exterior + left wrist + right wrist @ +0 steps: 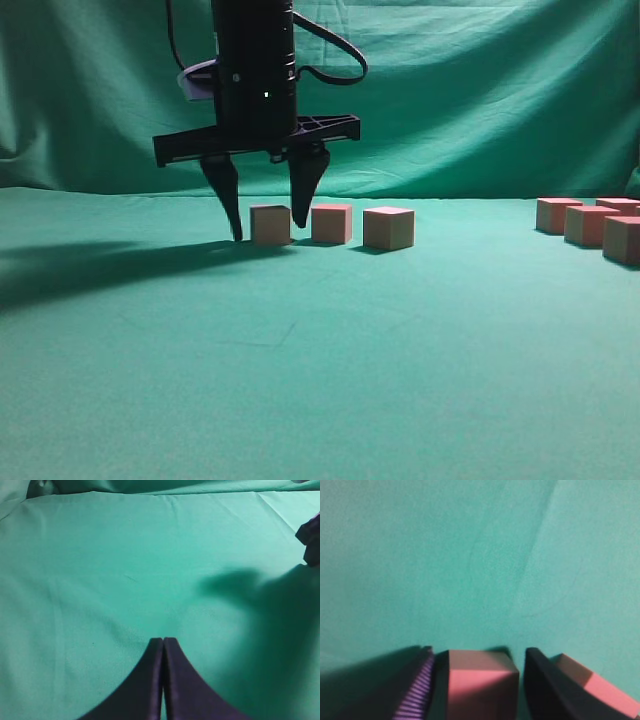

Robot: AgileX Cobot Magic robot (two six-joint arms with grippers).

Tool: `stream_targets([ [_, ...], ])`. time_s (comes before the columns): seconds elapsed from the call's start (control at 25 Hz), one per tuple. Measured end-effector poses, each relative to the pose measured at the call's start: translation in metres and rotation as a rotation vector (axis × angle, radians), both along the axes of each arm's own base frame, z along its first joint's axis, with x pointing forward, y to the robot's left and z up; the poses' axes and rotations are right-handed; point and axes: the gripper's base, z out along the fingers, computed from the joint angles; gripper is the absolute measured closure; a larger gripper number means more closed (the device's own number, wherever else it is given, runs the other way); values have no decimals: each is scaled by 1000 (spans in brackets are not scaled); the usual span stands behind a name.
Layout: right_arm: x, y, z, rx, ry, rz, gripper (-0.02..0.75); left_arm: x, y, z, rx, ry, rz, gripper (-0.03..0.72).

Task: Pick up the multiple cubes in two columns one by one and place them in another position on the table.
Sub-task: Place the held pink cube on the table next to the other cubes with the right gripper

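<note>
Three cubes stand in a row on the teal table [300, 380]: the left cube [270, 225], the middle cube [331, 223] and the right cube [388, 228]. My right gripper [268, 231] points straight down, open, with its fingers on either side of the left cube, which rests on the cloth. In the right wrist view this cube [477, 685] sits between the fingers of the right gripper [479, 655], with a gap at the right finger; the neighbouring cube [602, 685] shows beyond it. My left gripper [163, 641] is shut and empty over bare cloth.
Several more cubes [590, 225] are grouped at the far right edge. The wrinkled green curtain [480, 90] hangs behind. A dark part [311, 537] pokes in at the right edge of the left wrist view.
</note>
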Motion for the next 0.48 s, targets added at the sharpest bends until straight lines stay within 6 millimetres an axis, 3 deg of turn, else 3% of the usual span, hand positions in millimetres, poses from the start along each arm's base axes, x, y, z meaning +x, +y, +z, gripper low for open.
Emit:
stream_targets([
  [0.12, 0, 0, 0, 0, 0, 0, 253, 0, 0, 0, 0, 0, 0, 688],
  [0.48, 5, 2, 7, 12, -54, 13, 271, 0, 0, 0, 0, 0, 0, 688],
])
